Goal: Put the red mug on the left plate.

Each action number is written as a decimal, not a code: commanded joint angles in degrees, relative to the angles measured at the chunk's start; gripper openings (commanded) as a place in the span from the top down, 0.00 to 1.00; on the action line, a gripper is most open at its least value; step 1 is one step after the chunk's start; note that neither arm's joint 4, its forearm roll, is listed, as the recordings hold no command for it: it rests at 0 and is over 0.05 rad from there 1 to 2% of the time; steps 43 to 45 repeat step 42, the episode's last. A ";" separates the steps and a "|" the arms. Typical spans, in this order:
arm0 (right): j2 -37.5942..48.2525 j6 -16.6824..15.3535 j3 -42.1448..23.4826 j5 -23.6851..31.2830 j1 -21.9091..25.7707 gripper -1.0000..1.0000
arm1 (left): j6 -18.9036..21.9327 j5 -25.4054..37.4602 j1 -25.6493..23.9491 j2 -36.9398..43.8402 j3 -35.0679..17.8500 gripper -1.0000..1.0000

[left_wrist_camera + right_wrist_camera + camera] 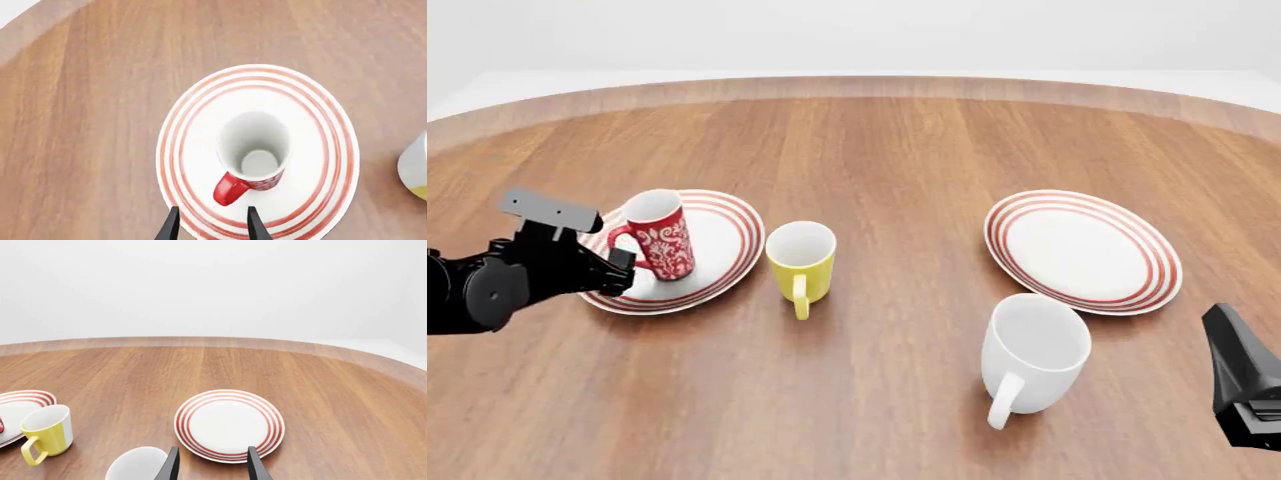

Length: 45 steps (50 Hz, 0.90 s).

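The red mug (665, 235) stands upright on the left plate (731, 240), its handle turned toward my left gripper (614, 266). In the left wrist view I look down into the mug's white inside (253, 152), with the red handle just ahead of my left gripper (212, 227). The fingers are open, hold nothing, and sit a little back from the handle over the plate's ringed rim (320, 115). My right gripper (1241, 380) is open and empty at the table's near right, as the right wrist view (212, 465) shows.
A yellow mug (801, 258) stands just right of the left plate, and shows at the left wrist view's edge (415, 167). A larger white mug (1037, 350) stands near the right plate (1081, 250), close to my right gripper.
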 commanded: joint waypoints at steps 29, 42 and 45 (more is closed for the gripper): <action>-0.01 0.02 0.00 0.00 0.00 0.00 | -5.42 47.83 2.83 -70.59 12.69 0.00; 0.00 -0.01 0.00 0.00 0.01 0.00 | -12.12 78.67 6.20 -90.79 -4.08 0.00; 0.00 -0.01 0.00 0.00 0.01 0.00 | -12.12 78.67 6.20 -90.79 -4.08 0.00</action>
